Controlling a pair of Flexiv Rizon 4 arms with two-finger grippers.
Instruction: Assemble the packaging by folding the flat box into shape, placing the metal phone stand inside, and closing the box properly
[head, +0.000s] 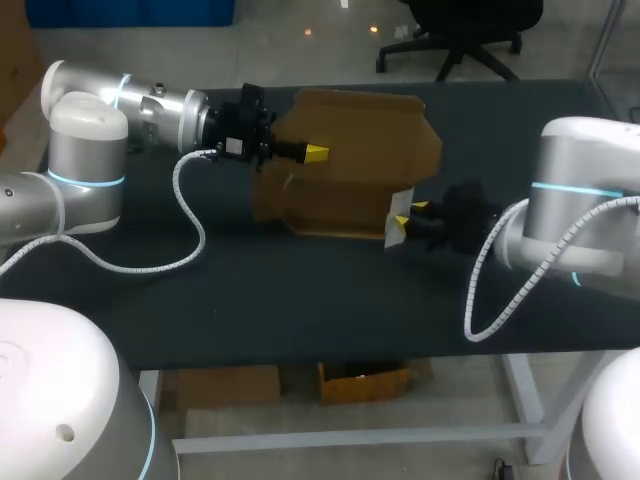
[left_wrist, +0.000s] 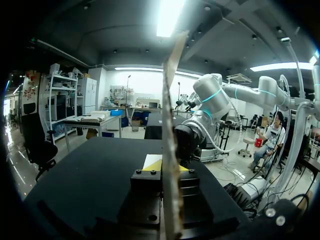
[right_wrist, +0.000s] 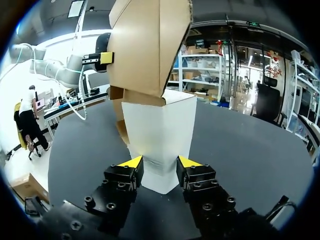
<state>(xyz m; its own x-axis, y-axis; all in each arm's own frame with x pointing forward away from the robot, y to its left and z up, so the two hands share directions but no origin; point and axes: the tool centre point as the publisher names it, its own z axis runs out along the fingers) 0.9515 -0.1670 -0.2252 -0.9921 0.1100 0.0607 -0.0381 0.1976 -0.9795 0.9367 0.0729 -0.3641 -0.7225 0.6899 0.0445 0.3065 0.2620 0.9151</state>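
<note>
The left claw (head: 314, 153) pinches the brown box (head: 350, 165), which stands upright over the dark worktop (head: 300, 290). The right claw (head: 411, 213) pinches its white flap (right_wrist: 160, 135).

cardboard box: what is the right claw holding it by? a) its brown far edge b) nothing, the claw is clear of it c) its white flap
c: in the right wrist view the right claw grips the white flap of the cardboard box from both sides

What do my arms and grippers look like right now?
The left arm and right arm are silver-white rounded links with cyan light rings. A white ribbed cable loops beside each. The left gripper and right gripper are black, boxy and yellow-tipped.
</note>
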